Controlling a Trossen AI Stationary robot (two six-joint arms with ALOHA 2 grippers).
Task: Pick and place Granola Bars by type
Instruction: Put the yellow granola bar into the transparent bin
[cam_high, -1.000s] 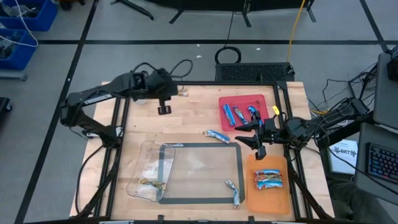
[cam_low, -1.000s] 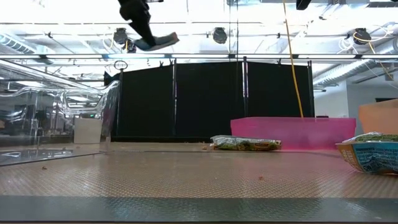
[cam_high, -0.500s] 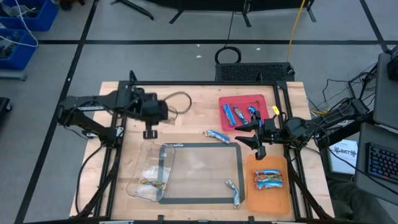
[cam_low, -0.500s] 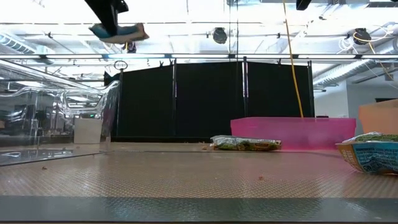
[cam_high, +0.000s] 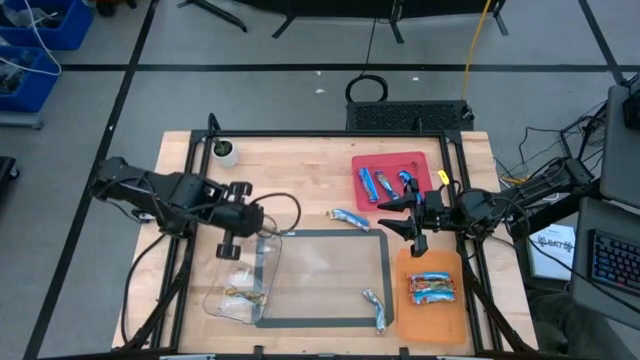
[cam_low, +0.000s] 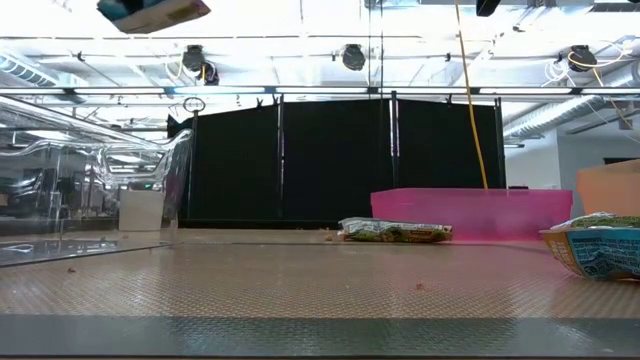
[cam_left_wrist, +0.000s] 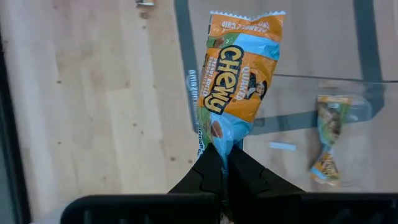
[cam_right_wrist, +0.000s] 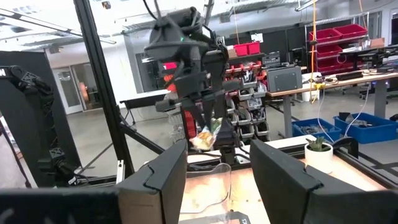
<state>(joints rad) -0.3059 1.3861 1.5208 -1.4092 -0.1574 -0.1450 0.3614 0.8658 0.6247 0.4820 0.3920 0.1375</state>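
Right pincer (cam_right_wrist: 217, 165): two dark fingers parted, nothing between them.
Left arm (cam_right_wrist: 186, 46): beyond the gap, hanging over the worktop (cam_right_wrist: 273, 186).
Bar (cam_right_wrist: 205, 138): pinched below the left arm.
Pot (cam_right_wrist: 318, 155): beside the bar, on the worktop.

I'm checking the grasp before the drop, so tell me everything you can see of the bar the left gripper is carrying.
The granola bar is a slim foil-look wrapper, orange with light blue, printed "Chewy" in yellow, with a crimped zigzag far end. The left gripper is shut on its near end, so the bar sticks out straight ahead. It hangs in the air above the wood near the clear tray, touching only the gripper. In that tray lies one similar bar.
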